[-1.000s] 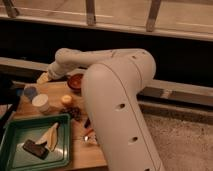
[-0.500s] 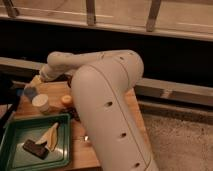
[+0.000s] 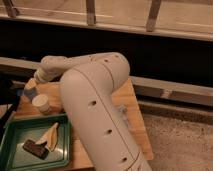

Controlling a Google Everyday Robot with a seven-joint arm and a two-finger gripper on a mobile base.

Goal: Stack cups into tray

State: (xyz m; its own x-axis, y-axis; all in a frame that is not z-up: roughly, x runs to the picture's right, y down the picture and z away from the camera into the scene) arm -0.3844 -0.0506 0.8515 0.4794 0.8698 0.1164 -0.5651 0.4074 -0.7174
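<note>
A white cup (image 3: 41,103) stands on the wooden board at the left, just behind the tray. The dark green tray (image 3: 15,131) lies at the front left and holds a dark flat piece and a pale wedge. Much of the blue-grey cup (image 3: 20,93) shows at the board's left edge. My gripper (image 3: 31,85) hangs at the end of the white arm, right beside and slightly above that cup, open with nothing held. The white cup sits just right of and nearer than the gripper.
My bulky white arm (image 3: 97,115) fills the middle of the view and hides much of the wooden board (image 3: 132,107). A dark ledge with railing posts runs along the back. Grey speckled floor lies to the right.
The arm has swung left and nearer the camera, now covering the red-brown bowl and the orange object. The gripper moved left and down to the blue-grey cup.
</note>
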